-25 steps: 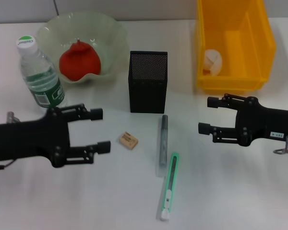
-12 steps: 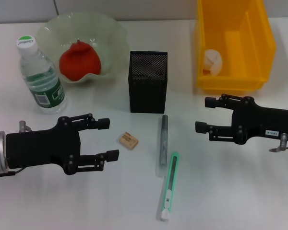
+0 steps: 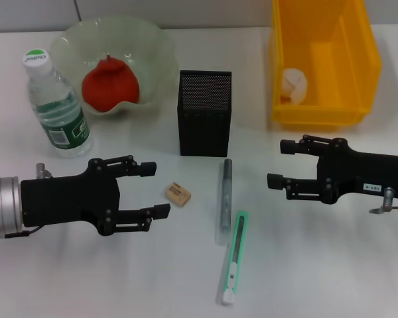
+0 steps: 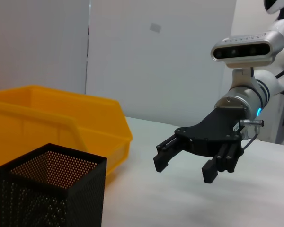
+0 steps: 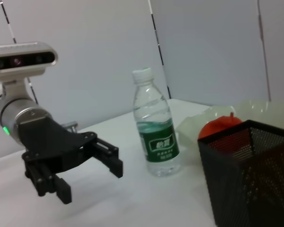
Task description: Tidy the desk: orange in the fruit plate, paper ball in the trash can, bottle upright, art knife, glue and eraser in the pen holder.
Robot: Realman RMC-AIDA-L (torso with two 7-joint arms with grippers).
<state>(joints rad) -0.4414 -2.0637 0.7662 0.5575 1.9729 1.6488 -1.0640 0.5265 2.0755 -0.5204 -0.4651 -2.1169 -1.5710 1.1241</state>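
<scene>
The orange (image 3: pixel 109 84) lies in the fruit plate (image 3: pixel 152 50), the paper ball (image 3: pixel 294 85) in the yellow bin (image 3: pixel 358 59) and the bottle (image 3: pixel 55 106) stands, while eraser (image 3: pixel 177 194), glue stick (image 3: pixel 224 199) and art knife (image 3: pixel 233 257) wait on the bench (image 3: pixel 318 265) between the empty, wide-open left hand (image 3: pixel 155 190) and right hand (image 3: pixel 278 163).

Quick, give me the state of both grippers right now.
Left gripper: open, holding nothing, beside the eraser.
Right gripper: open, holding nothing, in front of the yellow bin.

black mesh pen holder (image 3: pixel 205 112), clear plastic bottle (image 3: pixel 55 105)
</scene>
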